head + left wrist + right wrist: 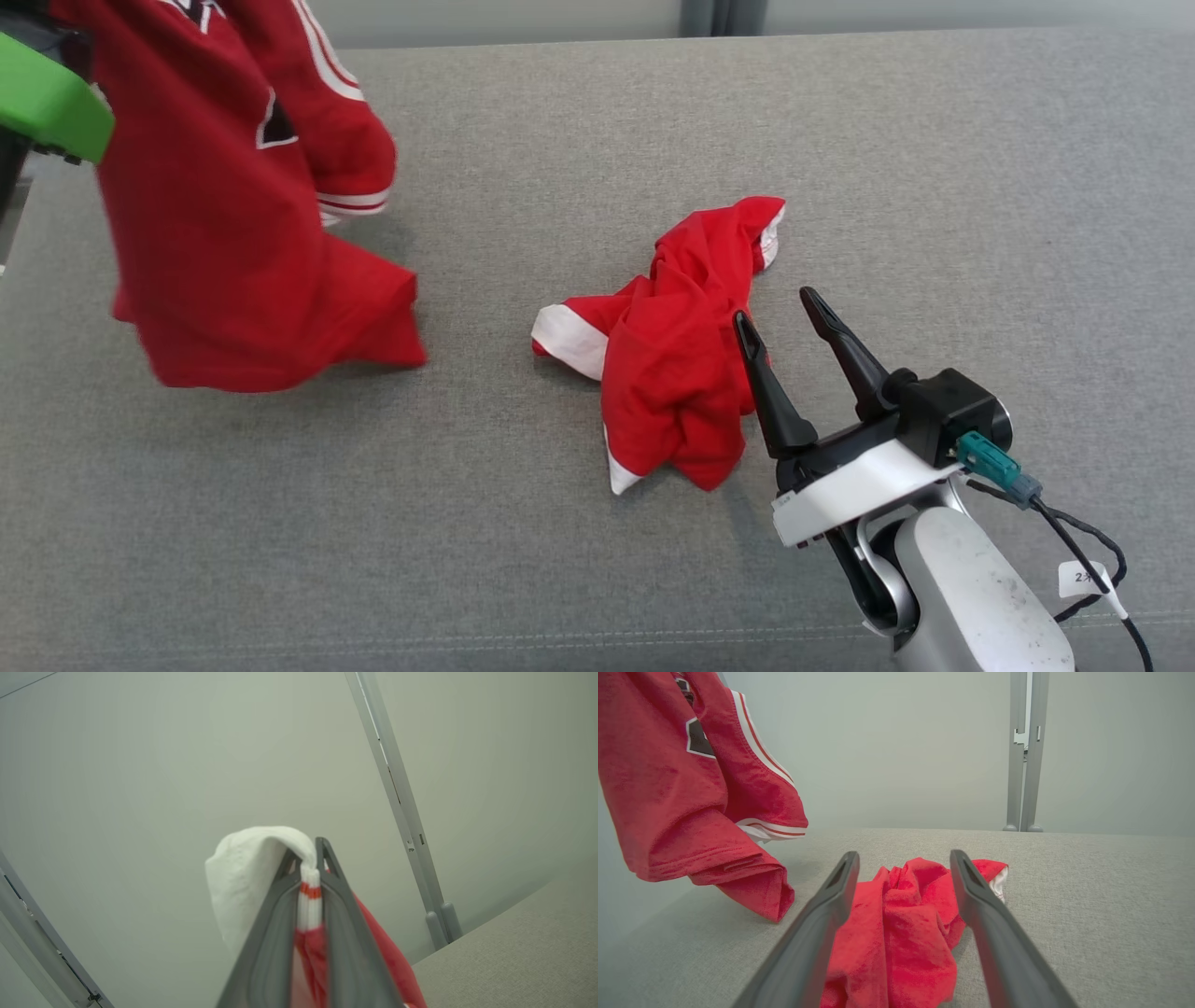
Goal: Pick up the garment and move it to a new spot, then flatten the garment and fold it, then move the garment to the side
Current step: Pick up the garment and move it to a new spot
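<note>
Jersey point(215, 233) held up at far left; right gripper point(775, 306) wide open by second garment point(677, 373).
Head: jersey hangs bunched from the upper left corner beside a green arm cover point(47, 103), white-striped sleeve toward centre, lowest corner down at the grey table point(840, 140); contact not confirmable. Second garment, red with white trim, lies crumpled mid-table, well apart from the jersey; right gripper's fingers are spread and hold nothing, one finger overlapping the cloth's right edge. Left wrist: left gripper point(308, 858) is pinched nearly closed on the jersey's white-and-red striped edge, white fabric draped over one fingertip, red cloth hanging below; wall point(140, 765) and grey post point(397, 802) behind. Right wrist: fingers apart, second garment on the table seen between them; jersey hangs upper left, clear of both fingers.
</note>
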`<state>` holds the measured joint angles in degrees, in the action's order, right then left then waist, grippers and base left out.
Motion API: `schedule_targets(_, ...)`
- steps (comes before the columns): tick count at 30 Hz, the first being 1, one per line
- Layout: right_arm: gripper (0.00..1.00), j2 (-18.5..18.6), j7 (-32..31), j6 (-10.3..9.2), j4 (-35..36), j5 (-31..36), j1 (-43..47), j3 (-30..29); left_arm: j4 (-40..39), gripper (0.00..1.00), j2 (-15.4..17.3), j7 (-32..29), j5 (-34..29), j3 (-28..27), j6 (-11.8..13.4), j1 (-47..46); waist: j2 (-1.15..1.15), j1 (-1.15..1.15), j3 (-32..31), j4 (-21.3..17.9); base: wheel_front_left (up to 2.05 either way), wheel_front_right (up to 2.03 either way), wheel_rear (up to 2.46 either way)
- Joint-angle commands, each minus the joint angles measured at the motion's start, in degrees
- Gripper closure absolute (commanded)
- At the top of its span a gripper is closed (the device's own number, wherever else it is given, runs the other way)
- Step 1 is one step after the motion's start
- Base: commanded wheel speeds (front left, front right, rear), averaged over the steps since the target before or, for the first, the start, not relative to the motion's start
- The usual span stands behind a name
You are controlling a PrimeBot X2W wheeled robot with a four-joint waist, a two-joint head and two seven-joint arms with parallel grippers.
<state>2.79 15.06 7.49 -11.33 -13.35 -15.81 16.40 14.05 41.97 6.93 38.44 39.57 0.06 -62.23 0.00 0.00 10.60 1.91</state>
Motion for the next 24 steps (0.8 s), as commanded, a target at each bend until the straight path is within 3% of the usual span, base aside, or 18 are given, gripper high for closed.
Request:
schedule_targets(1,0.00,0.18,0.22,-0.01,0.10,0.58,-0.53,-0.06,-0.12,1.00,1.30,-0.13,0.18,-0.70,0.46,-1.00,0.00,0.00,1.01,1.82,0.00,0.00,0.00)
schedule_targets(12,0.00,0.19,0.02,-0.01,2.61,2.54,-1.23,0.07,8.81,1.00,8.17,3.32,3.94,-5.96,-0.64,1.21,0.00,0.00,3.70,6.36,0.00,0.00,0.00)
schedule_targets(24,0.00,0.20,-2.21,0.00,6.75,5.43,-1.86,1.31,20.79,1.00,8.11,7.66,3.59,-7.88,-3.15,1.33,0.00,0.00,7.24,7.30,0.00,0.00,0.00)
